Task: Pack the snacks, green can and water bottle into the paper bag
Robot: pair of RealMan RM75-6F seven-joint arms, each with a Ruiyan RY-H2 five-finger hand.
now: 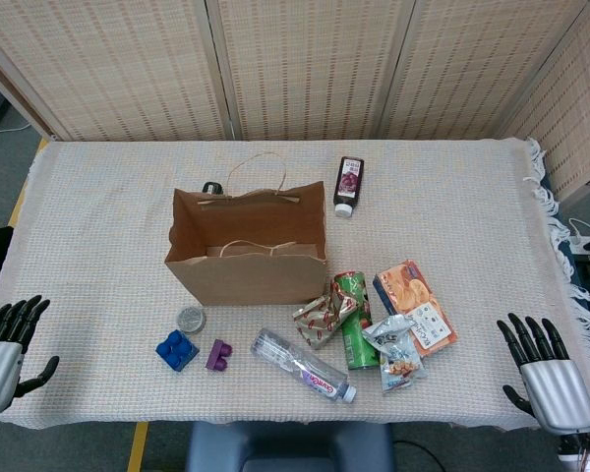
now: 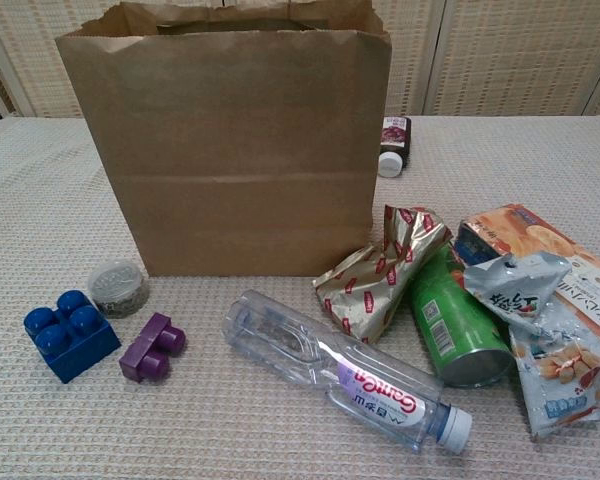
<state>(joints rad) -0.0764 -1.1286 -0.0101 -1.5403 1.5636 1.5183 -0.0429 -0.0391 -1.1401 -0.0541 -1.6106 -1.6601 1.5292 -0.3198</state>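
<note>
1. Standing upright and open-topped on the woven tablecloth [image 1: 98, 197], the brown paper bag [image 1: 246, 258] is showing twisted paper handles and a flat creased front; it is sitting well away from both hands, between them and farther back.
2. Lying on its side just in front of the bag, the clear water bottle [image 2: 340, 372] is showing a white cap and a purple and white label, its cap end pointing toward the right hand's fingers.
3. The green can [image 2: 458, 322] is lying on its side with its silver end facing the chest camera, touching a crumpled gold and red snack wrapper [image 2: 375, 270].
4. An orange snack box [image 1: 415, 305] and a silvery blue snack packet [image 2: 545, 335] are lying nearest the right hand's fingers, the packet overlapping the box.
5. The left hand [image 1: 5, 349] is held up over the table's near left edge, fingers spread and holding nothing.
6. The right hand [image 1: 546, 374] is held up over the near right edge, fingers likewise spread and empty.
7. A blue block [image 2: 70, 333], a purple block [image 2: 152, 348] and a small grey round lid [image 2: 117, 286] are sitting toward the left hand's side; a dark bottle [image 1: 348, 184] is lying behind the bag.
</note>
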